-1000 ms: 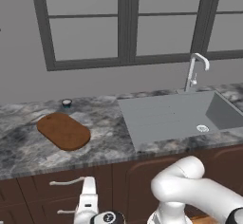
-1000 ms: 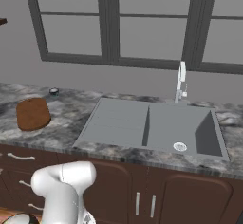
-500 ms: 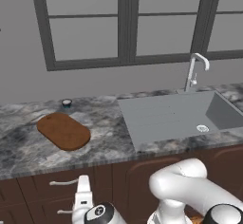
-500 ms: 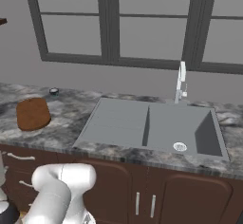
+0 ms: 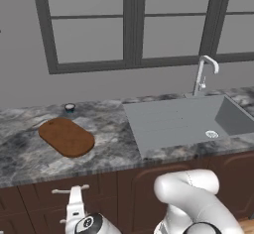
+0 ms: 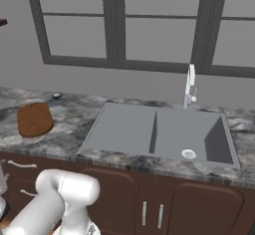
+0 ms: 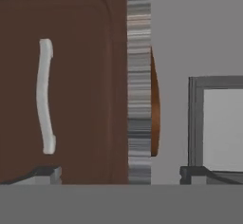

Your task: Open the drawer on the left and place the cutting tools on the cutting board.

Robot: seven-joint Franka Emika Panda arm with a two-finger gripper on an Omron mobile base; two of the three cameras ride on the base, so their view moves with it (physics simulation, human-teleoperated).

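Note:
The drawer (image 5: 39, 201) sits shut under the counter at the left, and its silvery bar handle (image 5: 69, 191) lies just above my gripper (image 5: 75, 207). In the hand view the drawer front (image 7: 76, 90) is close ahead with its handle (image 7: 45, 95) running upright at the left. My gripper (image 7: 121, 175) is open, its tips wide apart with nothing between them. The reddish-brown cutting board (image 5: 67, 136) lies flat on the counter above the drawer, and the same cutting board (image 6: 35, 119) appears at the left of the right base view. The cutting tools are hidden.
A tiny dark-and-teal cup (image 5: 70, 107) stands behind the board near the wall. A grey sink (image 5: 183, 121) with a tall faucet (image 5: 203, 74) fills the counter's right half. Cabinet doors (image 6: 149, 204) run below the sink. The marbled counter edge (image 7: 139, 80) overhangs the drawer.
My hand has drifted a little to the left in front of the drawer, closer to its handle. The jaws stay open and the drawer stays shut.

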